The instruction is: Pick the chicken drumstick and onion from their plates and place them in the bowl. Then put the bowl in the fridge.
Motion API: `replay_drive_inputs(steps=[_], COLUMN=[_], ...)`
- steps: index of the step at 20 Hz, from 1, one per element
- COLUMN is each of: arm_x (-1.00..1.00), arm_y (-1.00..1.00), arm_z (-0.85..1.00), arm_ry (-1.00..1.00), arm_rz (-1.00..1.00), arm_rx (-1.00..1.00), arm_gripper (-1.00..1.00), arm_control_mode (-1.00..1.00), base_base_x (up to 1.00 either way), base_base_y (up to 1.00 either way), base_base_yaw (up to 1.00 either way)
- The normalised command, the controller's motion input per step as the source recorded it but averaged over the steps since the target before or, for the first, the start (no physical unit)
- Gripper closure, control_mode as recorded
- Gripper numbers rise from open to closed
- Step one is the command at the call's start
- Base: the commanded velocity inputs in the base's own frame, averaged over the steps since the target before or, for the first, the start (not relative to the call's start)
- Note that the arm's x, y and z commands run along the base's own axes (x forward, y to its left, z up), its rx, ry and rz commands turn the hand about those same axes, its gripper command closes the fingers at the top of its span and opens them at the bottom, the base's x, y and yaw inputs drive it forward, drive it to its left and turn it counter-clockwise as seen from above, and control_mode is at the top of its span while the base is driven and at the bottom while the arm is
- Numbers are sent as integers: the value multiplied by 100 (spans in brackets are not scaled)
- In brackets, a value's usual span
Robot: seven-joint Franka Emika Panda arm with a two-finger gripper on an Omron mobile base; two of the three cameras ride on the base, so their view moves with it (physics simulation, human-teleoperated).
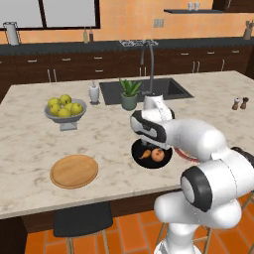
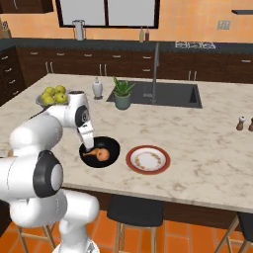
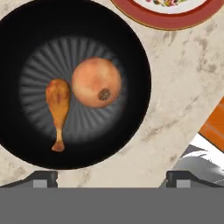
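Note:
The glossy black bowl (image 3: 131, 52) stands on the marble island, near its front edge (image 1: 149, 164) (image 2: 111, 145). Inside it lie the golden-brown chicken drumstick (image 3: 58, 105) (image 1: 144, 155) (image 2: 90, 152) and the round orange-brown onion (image 3: 96, 82) (image 1: 158, 155) (image 2: 103, 154), touching side by side. My gripper (image 3: 111, 179) (image 1: 147, 144) (image 2: 89, 146) hangs just above the bowl's edge, open, with nothing between its fingers. The light-wood plate (image 1: 74, 171) lies bare to the left. The white plate with a red-brown rim (image 2: 147, 159) (image 3: 175, 11) sits bare beside the bowl. The fridge is out of view.
A grey footed bowl of yellow-green apples (image 1: 65, 110) stands at the back left of the island. A potted plant (image 1: 130, 94), a white dispenser (image 1: 94, 93) and the sink with its faucet (image 1: 149, 89) lie behind. Salt and pepper shakers (image 1: 240, 103) stand far right. Stools (image 2: 136, 210) sit under the front edge.

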Motion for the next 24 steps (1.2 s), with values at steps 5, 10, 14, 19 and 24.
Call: replay_drive_inputs(steps=[5, 10, 14, 19, 24], arm_x=[-42, -6, 7, 23, 5], arm_y=[-5, 23, 8, -1, -2], arm_z=[-8, 0, -18, -3, -1], arm_ry=[-3, 5, 15, 12, 0], arm_rz=[70, 54, 38, 35, 34], arm_rx=[-10, -9, -19, -16, 0], arm_gripper=[-100, -100, -100, -100, -100], arm_control_mode=[-100, -100, -100, -100, -100], base_base_x=[0, 0, 0, 0, 0], base_base_y=[0, 0, 0, 0, 0], base_base_yaw=[0, 0, 0, 0, 0])
